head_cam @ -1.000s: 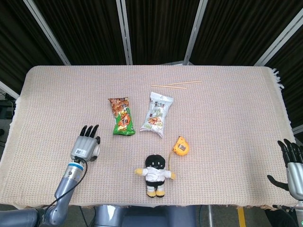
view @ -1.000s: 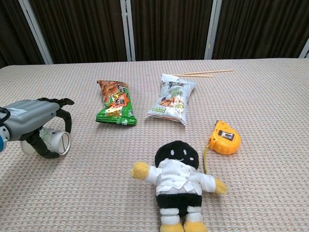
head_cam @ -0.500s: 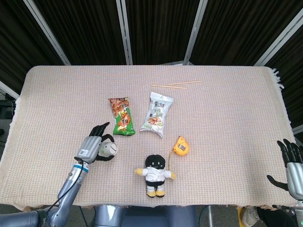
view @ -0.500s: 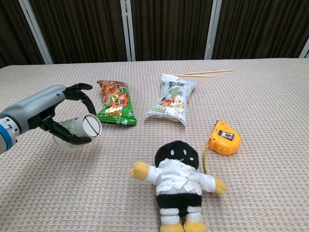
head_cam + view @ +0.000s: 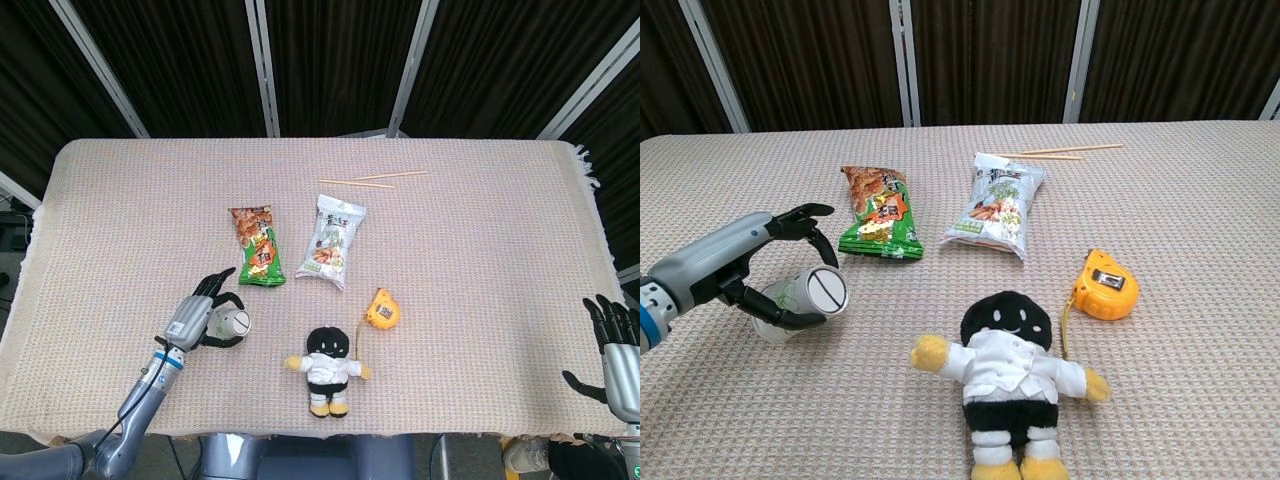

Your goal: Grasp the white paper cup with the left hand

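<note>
The white paper cup (image 5: 232, 323) (image 5: 805, 296) lies on its side in my left hand (image 5: 199, 319) (image 5: 745, 262), its round end facing right. The fingers curl over and under the cup and hold it at the front left of the table. Whether the cup touches the cloth, I cannot tell. My right hand (image 5: 619, 353) hangs at the table's front right corner with fingers apart and nothing in it; the chest view does not show it.
A green snack bag (image 5: 258, 246) (image 5: 878, 212) lies just beyond the cup. A white snack bag (image 5: 335, 240), an orange tape measure (image 5: 382, 309) and a black-headed plush doll (image 5: 328, 368) (image 5: 1010, 380) sit to its right. Chopsticks (image 5: 375, 180) lie at the back.
My left hand carried the cup to the right, tipping its round end into view, then drew slightly toward the front edge. The right hand stayed put.
</note>
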{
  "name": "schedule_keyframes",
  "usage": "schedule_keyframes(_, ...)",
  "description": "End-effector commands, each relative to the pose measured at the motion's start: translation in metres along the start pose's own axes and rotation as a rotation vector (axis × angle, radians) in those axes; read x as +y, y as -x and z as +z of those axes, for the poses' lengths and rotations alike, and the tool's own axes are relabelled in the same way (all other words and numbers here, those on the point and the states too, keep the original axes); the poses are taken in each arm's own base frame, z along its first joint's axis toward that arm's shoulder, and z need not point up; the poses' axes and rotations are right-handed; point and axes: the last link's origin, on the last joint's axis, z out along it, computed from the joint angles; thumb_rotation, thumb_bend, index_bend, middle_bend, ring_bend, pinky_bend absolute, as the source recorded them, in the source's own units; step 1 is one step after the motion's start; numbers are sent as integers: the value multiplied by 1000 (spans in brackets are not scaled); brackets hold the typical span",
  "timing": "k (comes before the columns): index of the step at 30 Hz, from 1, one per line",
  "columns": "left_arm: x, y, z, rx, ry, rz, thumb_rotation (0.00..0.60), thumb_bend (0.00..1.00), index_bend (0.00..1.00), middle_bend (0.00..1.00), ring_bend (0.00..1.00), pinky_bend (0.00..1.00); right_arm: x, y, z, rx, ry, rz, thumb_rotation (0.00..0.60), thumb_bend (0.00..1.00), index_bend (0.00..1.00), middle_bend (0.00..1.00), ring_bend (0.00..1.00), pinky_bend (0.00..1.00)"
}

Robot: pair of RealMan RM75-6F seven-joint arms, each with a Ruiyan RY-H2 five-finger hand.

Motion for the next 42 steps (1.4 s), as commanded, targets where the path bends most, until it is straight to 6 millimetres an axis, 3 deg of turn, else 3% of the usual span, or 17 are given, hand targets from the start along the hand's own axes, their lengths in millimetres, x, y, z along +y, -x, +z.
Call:
schedule_keyframes(1, -14, -9, -11, 3, -17, 4, 600, 114, 414, 0, 0, 0, 0, 0, 0, 0, -1, -1, 600, 72, 7, 0, 0, 0)
schedule_keyframes(10, -38, -31, -26, 27, -62, -19, 600, 115, 341, 0, 0, 0, -2, 3, -1, -9, -6, -9, 600, 72, 7, 0, 0, 0)
schedule_keyframes(17, -51, -39, -33, 19, -88, 7, 600, 114, 3, 0, 0, 0, -4, 4, -1, -14, -8, -14, 600, 71, 9, 0, 0, 0)
schedule_keyframes(21, -53, -44, -36, 25, -87, 19, 600, 113, 0, 0, 0, 0, -4, 5, -1, -14, -7, -16, 600, 71, 10, 0, 0, 0)
schedule_keyframes(26, -55, -62, -48, 87, -57, 159, 600, 91, 0, 0, 0, 0, -3, 4, 0, -10, -4, -18, 600, 71, 10, 0, 0, 0)
schedule_keyframes(30, -57, -84, -74, 189, -59, 375, 600, 8, 0, 0, 0, 0, -2, 4, 1, -3, -3, -26, 600, 71, 6, 0, 0, 0)
schedule_keyframes(35, -63, -106, -110, 269, -135, 547, 600, 0, 0, 0, 0, 0, -3, 5, 1, 6, -10, -38, 600, 66, 0, 0, 0, 0)
schedule_keyframes(42, -68, -123, -144, 255, -248, 630, 600, 0, 0, 0, 0, 0, -5, 5, 2, 34, -16, -47, 600, 65, 43, 0, 0, 0)
